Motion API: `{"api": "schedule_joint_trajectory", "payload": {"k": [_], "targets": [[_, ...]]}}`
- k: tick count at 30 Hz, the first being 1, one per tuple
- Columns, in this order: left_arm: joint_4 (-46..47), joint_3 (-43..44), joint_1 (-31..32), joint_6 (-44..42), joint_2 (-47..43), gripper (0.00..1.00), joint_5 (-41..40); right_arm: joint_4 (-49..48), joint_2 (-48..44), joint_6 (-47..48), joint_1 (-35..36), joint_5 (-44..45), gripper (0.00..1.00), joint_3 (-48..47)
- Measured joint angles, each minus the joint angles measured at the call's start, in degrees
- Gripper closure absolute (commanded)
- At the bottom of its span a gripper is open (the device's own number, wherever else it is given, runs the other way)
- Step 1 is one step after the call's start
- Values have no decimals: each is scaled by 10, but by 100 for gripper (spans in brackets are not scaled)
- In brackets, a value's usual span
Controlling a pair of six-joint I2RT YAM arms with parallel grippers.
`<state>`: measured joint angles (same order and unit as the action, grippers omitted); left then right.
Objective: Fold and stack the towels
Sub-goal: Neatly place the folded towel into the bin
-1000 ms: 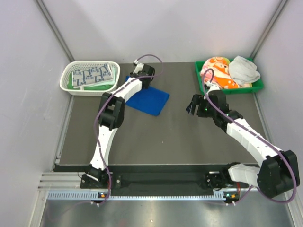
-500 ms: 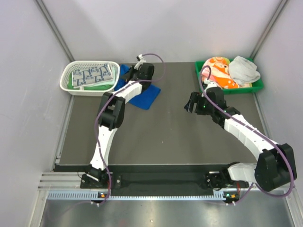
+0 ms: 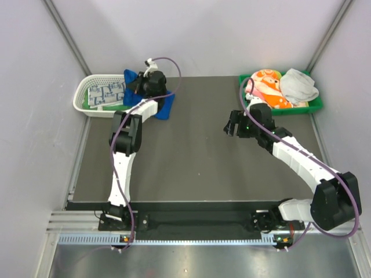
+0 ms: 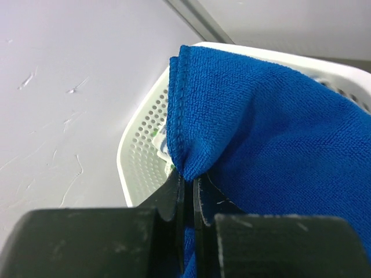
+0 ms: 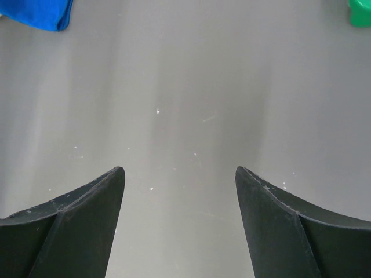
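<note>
The dark table (image 3: 191, 174) sits between pale walls. At its upper left the left gripper (image 4: 186, 194), pressed together on a bunched edge of the royal blue towel (image 4: 278, 145), has carried that cloth from mid-table up to the rim of the white mesh basket (image 3: 79, 99), where a folded printed towel (image 3: 107, 92) already lies, so I'd guess the blue one joins the stack next. Right of centre the right gripper (image 3: 233, 125) hangs spread and empty, near the green tray (image 3: 316, 106) with the orange-print towel (image 3: 268, 81) and grey towel (image 3: 298, 84) still unfolded.
</note>
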<state>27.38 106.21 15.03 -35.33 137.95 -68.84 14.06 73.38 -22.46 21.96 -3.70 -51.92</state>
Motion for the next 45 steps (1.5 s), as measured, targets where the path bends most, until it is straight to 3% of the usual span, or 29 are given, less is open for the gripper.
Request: {"api": "schedule_joint_trajectory", "payload": {"k": [7,19,37,38,40,41,45], "targets": [[56,-1,-39,-17,0,100,11,4,18,4,27,9,23,-27],[45,8,-99,24,14,100,50,20,89,13,75,17,24,-72],[-125,142,-198,149,70,100,105,34,134,21,104,28,24,-105],[-133,144,-202,156,70,98,108,35,137,22,105,28,24,-105],[-155,150,-206,171,70,76,112,36,143,24,107,29,24,-105],[-164,154,-208,179,71,58,114,36,144,24,107,29,24,-105],[-187,160,-209,207,75,34,116,36,145,24,110,30,24,-106]]}}
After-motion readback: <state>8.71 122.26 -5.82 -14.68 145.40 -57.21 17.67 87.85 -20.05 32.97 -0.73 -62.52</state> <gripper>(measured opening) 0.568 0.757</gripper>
